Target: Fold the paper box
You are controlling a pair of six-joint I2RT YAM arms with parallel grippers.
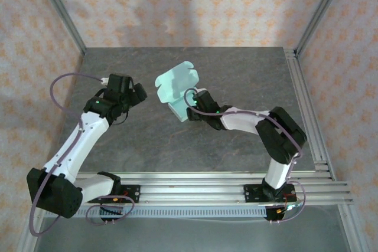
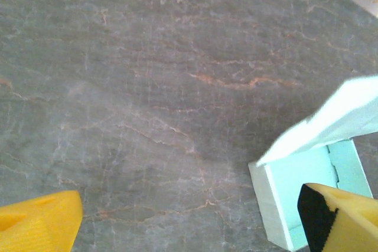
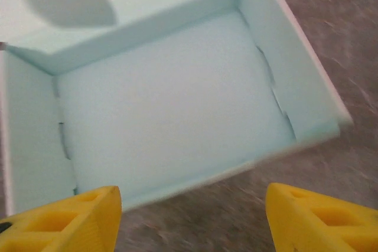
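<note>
Left wall (image 1: 29,57): pale cloth or paper with an orange motif, same on the back and right. Aluminium frame posts (image 1: 59,10) stand at the far corners.
Tabletop (image 1: 147,140): grey stone-look with brownish veins, matte.
Left gripper (image 1: 134,94): left of tabletop centre, pointing right toward the box. Its jaws are spread wide with bare tabletop between the yellow fingers (image 2: 38,225), gripping nothing. In the left wrist view the box is just beyond the right finger, apart from it.
Paper box (image 1: 176,84): around tabletop centre, a bit toward the far edge. It is mint-blue. The tray part sits on the surface, walls up and inside empty. The lid flap with rounded tabs is raised and leans toward the far-left.
Right gripper (image 1: 192,103): just right of the box at its near-right side. Jaws are apart, fingers either side of the tray's near wall in the wrist view, no clamp visible.
Aluminium rails (image 1: 307,104) run along the right edge and the near edge. Both arm bases are bolted on the near ones.
</note>
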